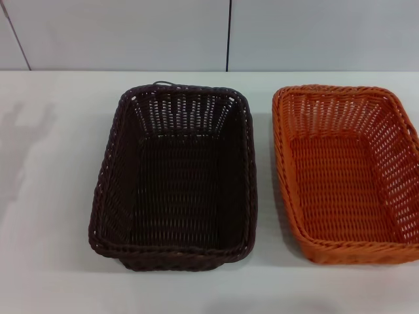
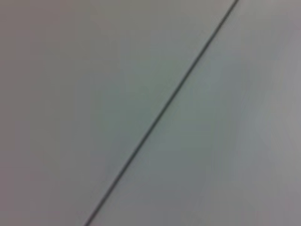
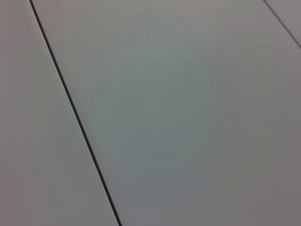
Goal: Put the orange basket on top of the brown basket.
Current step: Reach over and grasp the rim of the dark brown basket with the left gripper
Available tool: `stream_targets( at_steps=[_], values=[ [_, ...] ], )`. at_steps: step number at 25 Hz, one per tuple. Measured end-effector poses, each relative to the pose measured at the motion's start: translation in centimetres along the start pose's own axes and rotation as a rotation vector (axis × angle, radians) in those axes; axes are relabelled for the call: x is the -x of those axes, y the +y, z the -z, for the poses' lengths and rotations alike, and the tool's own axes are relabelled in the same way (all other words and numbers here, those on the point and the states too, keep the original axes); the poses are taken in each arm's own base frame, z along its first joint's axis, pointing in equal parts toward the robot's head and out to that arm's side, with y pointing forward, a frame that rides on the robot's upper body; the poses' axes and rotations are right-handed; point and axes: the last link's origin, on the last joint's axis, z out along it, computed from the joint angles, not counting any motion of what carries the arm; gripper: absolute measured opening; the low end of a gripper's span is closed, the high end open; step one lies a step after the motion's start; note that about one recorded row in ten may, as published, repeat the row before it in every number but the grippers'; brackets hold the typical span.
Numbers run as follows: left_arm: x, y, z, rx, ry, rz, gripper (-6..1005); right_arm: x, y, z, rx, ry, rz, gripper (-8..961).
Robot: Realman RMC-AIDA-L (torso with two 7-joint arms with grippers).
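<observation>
The rectangular dark chocolate-brown woven wicker basket [image 1: 175, 176] on the left shows a braided rim and openwork sides pierced with pale gaps. The rectangular bright orange woven wicker basket [image 1: 347, 173] on the right repeats that weave. The plain white table [image 1: 52, 196] carries faint grey shadows.

Woven wicker-style strands, seemingly plastic, with a slight sheen on the brown basket [image 1: 175, 180]; braided rim, openwork sides. Same weave and braid on the orange basket [image 1: 347, 173]. Smooth, matt white on the bench [image 1: 52, 196]. Smooth pale panels with dark seams on the wall [image 1: 131, 33].
</observation>
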Motion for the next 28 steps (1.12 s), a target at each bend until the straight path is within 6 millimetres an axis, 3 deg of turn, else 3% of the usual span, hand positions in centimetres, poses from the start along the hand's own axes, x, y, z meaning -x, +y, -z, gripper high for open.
stream_targets(
  at_steps=[6,7,13,19,22,28],
  values=[
    [-1.4,1.8,-5.3,0.087,-0.135,0.01,862,-0.6,0.0,0.6,-0.008,0.018,-0.009,575],
    [-2.2,2.4,-6.8,0.115,-0.182,0.012,862,-0.7,-0.1,0.7,-0.01,0.023,-0.011,575],
    [-4.5,5.1,-10.7,0.223,-0.501,-0.001,861,-1.2,-0.8,1.7,-0.03,0.043,-0.01,575],
    [-6.0,8.9,-11.7,0.27,-0.909,-0.081,861,-1.3,-1.3,2.2,-0.04,0.049,-0.006,574],
    [-6.5,10.6,-11.5,0.249,-1.024,-0.155,861,-1.2,-1.4,2.1,-0.041,0.048,-0.004,574],
    [-5.6,12.7,-9.8,0.125,-1.188,-0.31,860,-1.3,-1.7,1.8,-0.055,0.069,0.0,574]
  ],
)
